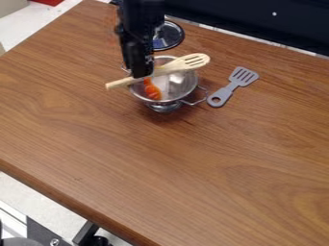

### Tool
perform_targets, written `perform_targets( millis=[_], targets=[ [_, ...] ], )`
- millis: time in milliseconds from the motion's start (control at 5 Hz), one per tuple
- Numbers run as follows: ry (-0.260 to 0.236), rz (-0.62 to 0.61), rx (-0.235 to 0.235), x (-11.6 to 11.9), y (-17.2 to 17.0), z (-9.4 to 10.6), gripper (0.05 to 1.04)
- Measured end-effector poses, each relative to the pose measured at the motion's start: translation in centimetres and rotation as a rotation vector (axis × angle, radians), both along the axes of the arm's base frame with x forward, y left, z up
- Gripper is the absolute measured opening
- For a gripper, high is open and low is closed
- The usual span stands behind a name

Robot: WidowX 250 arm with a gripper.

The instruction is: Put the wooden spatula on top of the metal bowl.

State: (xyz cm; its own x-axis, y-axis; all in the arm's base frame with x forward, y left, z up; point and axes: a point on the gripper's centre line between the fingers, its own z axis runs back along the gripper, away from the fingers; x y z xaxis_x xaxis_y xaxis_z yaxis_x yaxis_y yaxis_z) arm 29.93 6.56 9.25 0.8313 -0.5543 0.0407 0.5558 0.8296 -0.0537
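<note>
The black gripper [142, 73] hangs down from the top over the left side of the metal bowl [185, 85], its lower end at the handle of the wooden spatula [168, 68]. Whether it holds the handle I cannot tell. Slanting across the upper part of the bowl, the spatula has its slotted head past the right rim and its handle end past the left rim. Orange pieces [152, 91] lie inside the bowl. Part of the handle and rim is hidden behind the gripper.
Right of the bowl, a grey slotted spatula [232, 88] lies on the wooden table [193, 168], close to the bowl's wire handle. A round dark-rimmed lid [170, 36] is behind the bowl, partly covered by the arm. The table's front edge runs along the lower left.
</note>
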Motion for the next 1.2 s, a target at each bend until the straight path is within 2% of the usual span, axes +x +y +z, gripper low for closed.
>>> perform_targets(
  millis=[200, 400, 600, 800, 1000, 1200],
  targets=[
    [0.005, 0.016, -0.025, 0.4, 0.6, 0.7, 0.842],
    [0.013, 0.029, -0.040, 0.0, 0.9, 0.7, 0.999],
    [0.030, 0.042, -0.053, -0.2, 0.8, 0.8, 0.999],
    [0.011, 0.101, -0.055, 0.6, 0.9, 1.8, 0.999],
    [-0.011, 0.184, -0.007, 1.8, 0.5, 3.3, 0.999],
    [-0.040, 0.257, -0.003, 2.1, -0.6, 3.1, 0.999]
  ],
)
